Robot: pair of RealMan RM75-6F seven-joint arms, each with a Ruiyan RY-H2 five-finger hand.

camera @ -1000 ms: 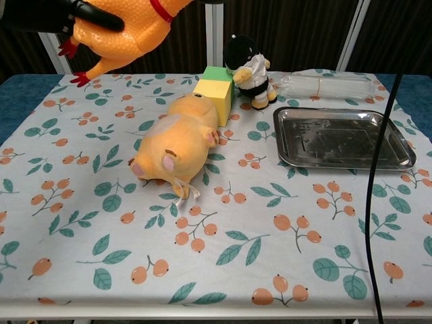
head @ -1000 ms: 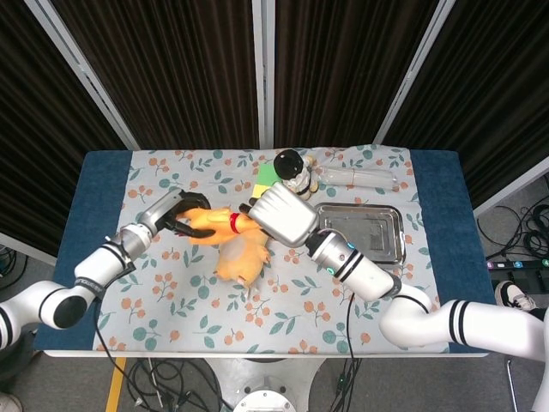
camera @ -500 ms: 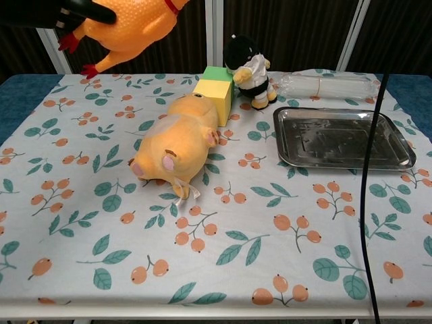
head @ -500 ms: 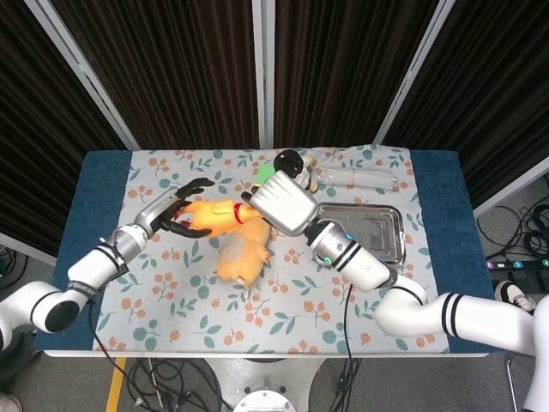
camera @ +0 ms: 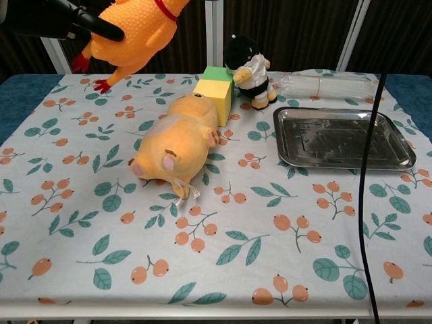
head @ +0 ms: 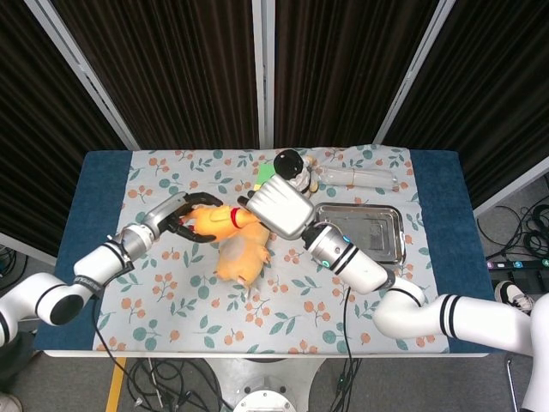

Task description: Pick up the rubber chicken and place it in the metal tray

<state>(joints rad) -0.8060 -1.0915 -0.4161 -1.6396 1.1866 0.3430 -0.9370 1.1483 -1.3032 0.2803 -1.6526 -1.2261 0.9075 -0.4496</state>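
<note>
The orange rubber chicken with a red collar hangs in the air over the left-centre of the table, also seen top left in the chest view. My left hand curls its black fingers around the chicken's rear, near the red feet. At the collar end, my right hand covers and grips the chicken's head, which is hidden under it. The metal tray lies bare on the right side of the table, apart from both hands.
A yellow plush pig lies mid-table under the chicken. Behind it stand a yellow-green block and a black-and-white doll. A bundle of clear plastic lies behind the tray. A black cable hangs in front of the tray.
Half a second ago the left hand's fingers were spread off the chicken; now they curl around its rear again. The chicken has shifted slightly right and lower.
</note>
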